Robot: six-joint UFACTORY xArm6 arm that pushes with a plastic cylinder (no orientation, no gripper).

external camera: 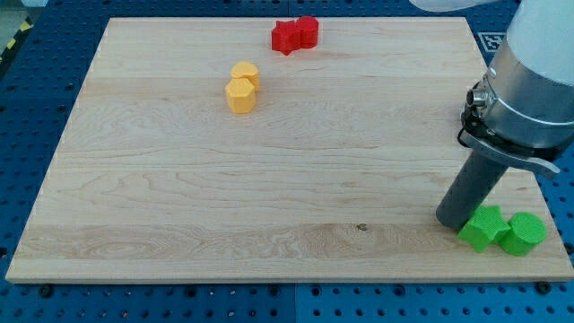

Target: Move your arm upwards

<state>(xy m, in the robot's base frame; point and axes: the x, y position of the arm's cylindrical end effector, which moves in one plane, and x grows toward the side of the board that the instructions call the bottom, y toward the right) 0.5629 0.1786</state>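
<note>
My tip (452,220) rests on the wooden board (269,179) near the view's bottom right. It touches the left side of a green star-shaped block (484,228), which sits against a green round block (523,233). Two yellow blocks sit at the view's upper middle: a hexagonal one (240,95) with a rounder one (245,74) just above it. At the view's top are a red star-shaped block (287,37) and a red round block (308,30), touching each other. All of these lie far to the upper left of my tip.
The arm's large grey and white body (534,81) hangs over the board's right edge. Blue perforated table (36,99) surrounds the board on all sides.
</note>
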